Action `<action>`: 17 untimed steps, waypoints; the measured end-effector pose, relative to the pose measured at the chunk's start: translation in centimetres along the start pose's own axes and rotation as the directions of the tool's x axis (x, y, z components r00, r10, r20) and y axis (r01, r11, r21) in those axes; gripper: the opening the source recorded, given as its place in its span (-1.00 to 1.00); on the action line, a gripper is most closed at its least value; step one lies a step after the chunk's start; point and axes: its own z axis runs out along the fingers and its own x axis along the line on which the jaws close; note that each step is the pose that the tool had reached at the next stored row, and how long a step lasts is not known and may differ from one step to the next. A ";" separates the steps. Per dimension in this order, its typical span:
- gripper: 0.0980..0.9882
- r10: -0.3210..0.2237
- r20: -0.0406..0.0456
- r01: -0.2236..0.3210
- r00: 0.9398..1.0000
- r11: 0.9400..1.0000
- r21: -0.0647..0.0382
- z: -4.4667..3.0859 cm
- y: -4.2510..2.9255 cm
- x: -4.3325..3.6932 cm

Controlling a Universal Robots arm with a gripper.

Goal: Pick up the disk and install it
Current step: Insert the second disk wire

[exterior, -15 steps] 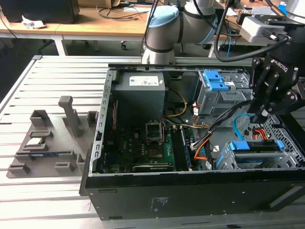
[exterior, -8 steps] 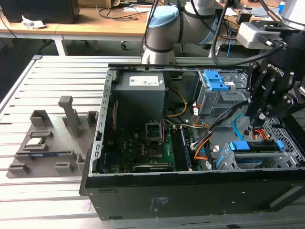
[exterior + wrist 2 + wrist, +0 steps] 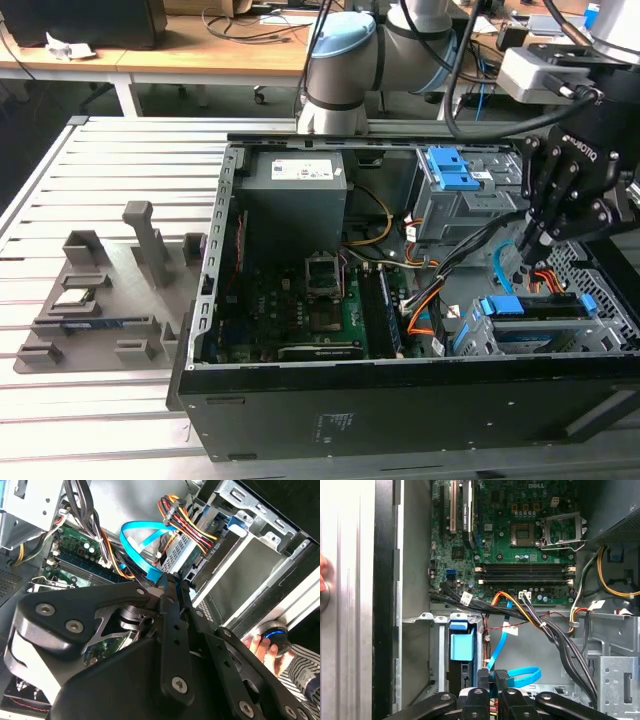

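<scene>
- Far off from the fingers, toward the exterior view's left, a grey parts tray (image 3: pixel 100 300) sits on the table outside the case (image 3: pixel 400 420); it holds no disk
- Nearer, inside the case, lie the grey box (image 3: pixel 295 195) and the board (image 3: pixel 290 300); both are well apart from the fingers
- Beyond the fingers, two bare blue caddies (image 3: pixel 450 170) stand in the upper cage; neither is touched
- The gripper (image 3: pixel 530 250) hangs low in the case; its fingers (image 3: pixel 482 677) are drawn close together; I cannot tell whether anything is between them
- Right at the fingertips runs the blue cable (image 3: pixel 520 675); I cannot tell whether it touches them
- Just under and beside the fingers, the disk (image 3: pixel 530 308) sits in the lower cage in its blue frame; it is free of the grip
- I judge the disk already in its bay; whether it is fully home or cabled, and whether the blue cable is gripped, cannot be told
- A hand (image 3: pixel 260 647) rests at the case's outer edge, well apart from the fingers
</scene>
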 end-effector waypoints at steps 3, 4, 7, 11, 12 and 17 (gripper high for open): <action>-0.86 0.000 -0.009 0.000 1.000 1.000 0.000 0.22 -0.01 1.18; -0.86 -0.002 -0.010 0.002 1.000 1.000 0.000 0.39 -0.01 1.52; -0.86 -0.039 -0.013 0.039 0.999 0.999 0.004 0.98 -0.09 1.57; -0.86 -0.058 -0.015 0.058 0.998 0.998 0.005 1.90 -0.37 1.53; -0.86 -0.058 -0.015 0.058 0.998 0.998 0.005 2.12 -0.43 1.51; -0.86 -0.058 -0.015 0.058 0.998 0.998 0.005 2.96 -1.03 1.44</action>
